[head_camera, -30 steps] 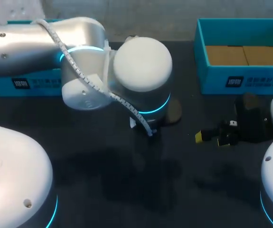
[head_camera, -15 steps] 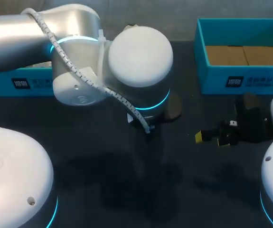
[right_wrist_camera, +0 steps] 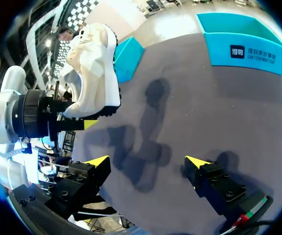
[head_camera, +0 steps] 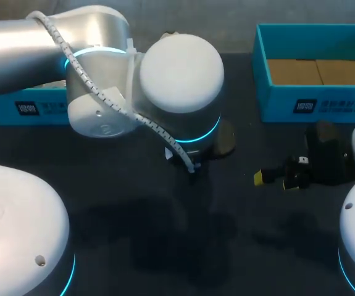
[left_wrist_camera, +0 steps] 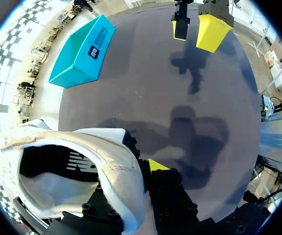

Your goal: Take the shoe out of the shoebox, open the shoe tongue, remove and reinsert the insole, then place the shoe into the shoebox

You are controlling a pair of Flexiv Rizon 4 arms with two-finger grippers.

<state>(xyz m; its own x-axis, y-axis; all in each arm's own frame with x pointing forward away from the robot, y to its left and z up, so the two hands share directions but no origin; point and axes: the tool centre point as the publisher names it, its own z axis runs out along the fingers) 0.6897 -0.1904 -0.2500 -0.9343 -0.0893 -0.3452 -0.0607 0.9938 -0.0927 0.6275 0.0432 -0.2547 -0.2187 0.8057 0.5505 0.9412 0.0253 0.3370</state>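
Open table (head_camera: 165,246) lies near the front edge; left arm (head_camera: 103,80), holding the shoe (right_wrist_camera: 94,68) aloft, blocks the middle; shoebox (head_camera: 282,98) walls the far right.

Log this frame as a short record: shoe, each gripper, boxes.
shoe: white, in the air above the table
left gripper: shut on shoe, at its opening edge
right gripper: open, empty, over the table
left box: teal, mostly hidden behind the left arm
right box: teal, open, only cardboard inside
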